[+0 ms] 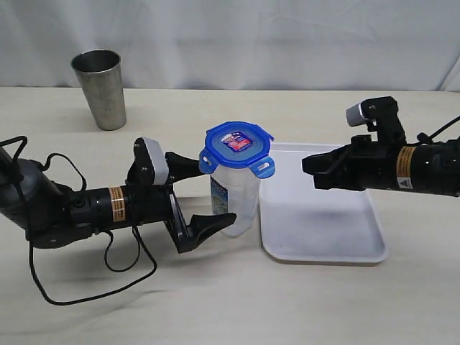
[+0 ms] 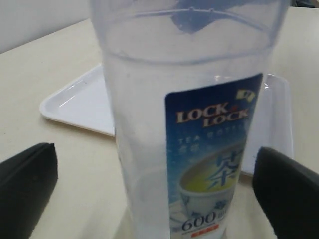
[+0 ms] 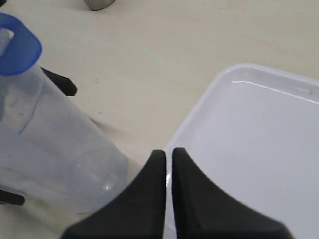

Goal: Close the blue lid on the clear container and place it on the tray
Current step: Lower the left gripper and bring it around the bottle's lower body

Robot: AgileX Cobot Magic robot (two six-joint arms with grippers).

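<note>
Black cable (image 1: 108,266) loops over the cream table (image 1: 215,309) nearest the exterior camera, trailing from the left arm. The left gripper (image 1: 218,191) lies low with its jaws spread wide around the clear container (image 1: 241,198), holding nothing. The left wrist view settles this: both black pads (image 2: 25,189) stand apart from the translucent wall, one on each side. It best shows the printed label (image 2: 214,159), a blue Lock & Lock tea-bottle sticker.

The container stands upright on the table just beside the white tray (image 1: 323,230), not on it. The blue lid (image 1: 237,147) sits on its mouth, red-and-white sticker upward, flaps flaring outward; whether any flap is latched I cannot tell.

The right gripper (image 1: 310,172) hovers above the tray's edge nearest the container, clenched on nothing. Its wrist view shows the two fingers (image 3: 149,199) almost meeting over that rim (image 3: 199,114), the canister's base resting on the table next to it, and one blue flap (image 3: 17,50).

Farthest back, clear only in the exterior view, a steel cup (image 1: 100,88) stands well apart near the white backdrop (image 1: 287,36).
</note>
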